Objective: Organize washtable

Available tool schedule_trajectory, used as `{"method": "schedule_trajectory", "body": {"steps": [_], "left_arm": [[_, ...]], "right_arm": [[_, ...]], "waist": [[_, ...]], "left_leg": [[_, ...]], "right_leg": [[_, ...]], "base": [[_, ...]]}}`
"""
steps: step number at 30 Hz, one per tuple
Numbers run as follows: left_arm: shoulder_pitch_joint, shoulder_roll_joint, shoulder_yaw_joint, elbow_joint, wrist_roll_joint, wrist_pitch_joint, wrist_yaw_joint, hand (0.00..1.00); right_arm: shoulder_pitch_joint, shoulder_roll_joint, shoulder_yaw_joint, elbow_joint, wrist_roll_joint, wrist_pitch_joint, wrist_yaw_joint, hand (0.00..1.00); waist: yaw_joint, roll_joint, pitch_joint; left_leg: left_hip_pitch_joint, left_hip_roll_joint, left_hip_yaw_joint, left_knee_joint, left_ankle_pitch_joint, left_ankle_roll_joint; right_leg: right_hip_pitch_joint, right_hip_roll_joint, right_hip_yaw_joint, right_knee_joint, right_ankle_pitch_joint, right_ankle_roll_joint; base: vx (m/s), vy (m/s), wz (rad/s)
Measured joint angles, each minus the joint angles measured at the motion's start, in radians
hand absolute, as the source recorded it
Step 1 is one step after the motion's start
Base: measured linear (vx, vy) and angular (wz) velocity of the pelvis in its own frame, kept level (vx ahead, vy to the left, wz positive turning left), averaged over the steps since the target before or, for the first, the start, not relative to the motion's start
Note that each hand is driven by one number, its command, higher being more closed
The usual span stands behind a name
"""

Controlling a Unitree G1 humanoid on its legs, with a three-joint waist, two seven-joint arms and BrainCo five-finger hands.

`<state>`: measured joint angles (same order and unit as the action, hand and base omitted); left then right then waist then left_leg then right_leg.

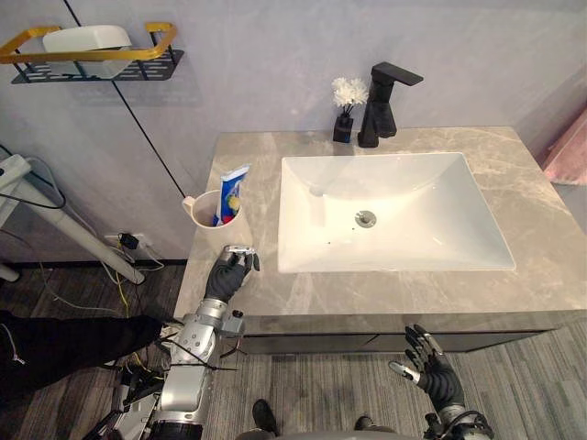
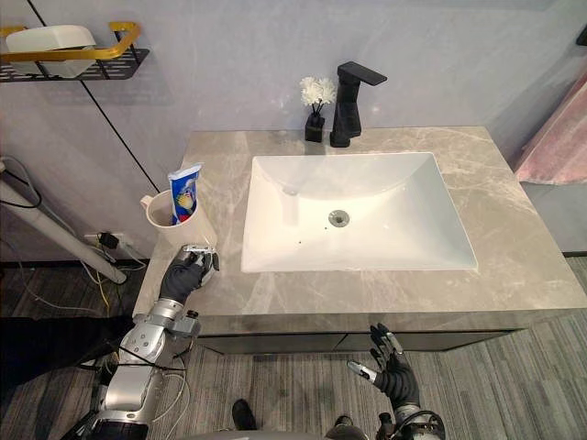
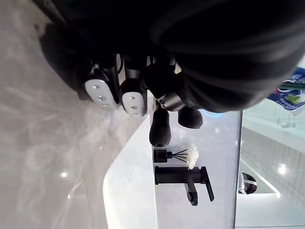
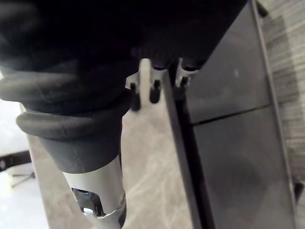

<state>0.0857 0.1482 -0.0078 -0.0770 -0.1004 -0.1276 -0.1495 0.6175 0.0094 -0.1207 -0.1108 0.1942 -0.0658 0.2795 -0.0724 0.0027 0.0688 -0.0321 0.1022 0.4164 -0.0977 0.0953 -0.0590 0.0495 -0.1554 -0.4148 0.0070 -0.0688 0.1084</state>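
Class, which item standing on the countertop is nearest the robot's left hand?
The cream cup, beside the left hand; the black vase and faucet stand by the wall.

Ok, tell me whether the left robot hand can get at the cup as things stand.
Probably yes. The left robot hand rests on the counter just in front of the cup, with nothing between them. Its curled fingers would need to open first.

The toothpaste tube [image 1: 231, 192], left of the sink [image 1: 413, 197], has its lower end hidden inside the cup [image 1: 215, 236]. At the sink's near left corner, the left hand [image 1: 227, 275] covers whatever lies under its curled fingers [image 1: 240, 250]. Far right of the sink, a pink thing [image 1: 569, 151] is cut off by the edge, so what it is cannot be told.
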Motion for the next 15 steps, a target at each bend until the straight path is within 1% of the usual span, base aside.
{"method": "schedule_trajectory", "body": {"steps": [7, 9, 13, 15], "left_arm": [[-0.066, 0.063, 0.002, 0.046, 0.039, 0.018, -0.002, 1.00], [-0.093, 0.094, 0.022, 0.070, 0.045, 0.032, -0.003, 1.00], [-0.135, 0.149, 0.069, 0.118, 0.054, 0.043, -0.003, 1.00], [-0.150, 0.163, 0.081, 0.130, 0.053, 0.049, -0.002, 1.00]], "right_arm": [[0.000, -0.012, -0.001, -0.017, 0.000, 0.009, 0.010, 0.00], [0.000, -0.020, -0.004, -0.030, 0.001, 0.009, 0.011, 0.00], [-0.001, -0.020, -0.004, -0.037, 0.003, 0.009, 0.024, 0.00], [-0.001, -0.020, -0.004, -0.040, 0.003, 0.009, 0.027, 0.00]], "waist": [[-0.001, -0.001, -0.001], [-0.003, -0.001, -0.001], [-0.003, -0.001, -0.001], [-0.002, -0.001, -0.001]], "left_leg": [[0.000, 0.001, 0.005, 0.000, 0.000, 0.000], [0.000, 0.001, 0.009, 0.000, 0.000, 0.000], [-0.001, 0.003, 0.023, 0.000, 0.000, 0.000], [-0.004, 0.003, 0.027, 0.000, 0.000, 0.000]], "right_leg": [[-0.002, 0.000, 0.006, 0.002, 0.002, -0.002], [-0.004, 0.000, 0.011, 0.002, 0.004, -0.002], [-0.014, 0.001, 0.024, 0.002, 0.008, -0.003], [-0.019, 0.001, 0.029, 0.002, 0.011, -0.004]], "base": [[0.00, 0.001, -0.01], [-0.01, 0.002, -0.06], [-0.01, 0.001, -0.09], [-0.01, 0.005, -0.07]]}}
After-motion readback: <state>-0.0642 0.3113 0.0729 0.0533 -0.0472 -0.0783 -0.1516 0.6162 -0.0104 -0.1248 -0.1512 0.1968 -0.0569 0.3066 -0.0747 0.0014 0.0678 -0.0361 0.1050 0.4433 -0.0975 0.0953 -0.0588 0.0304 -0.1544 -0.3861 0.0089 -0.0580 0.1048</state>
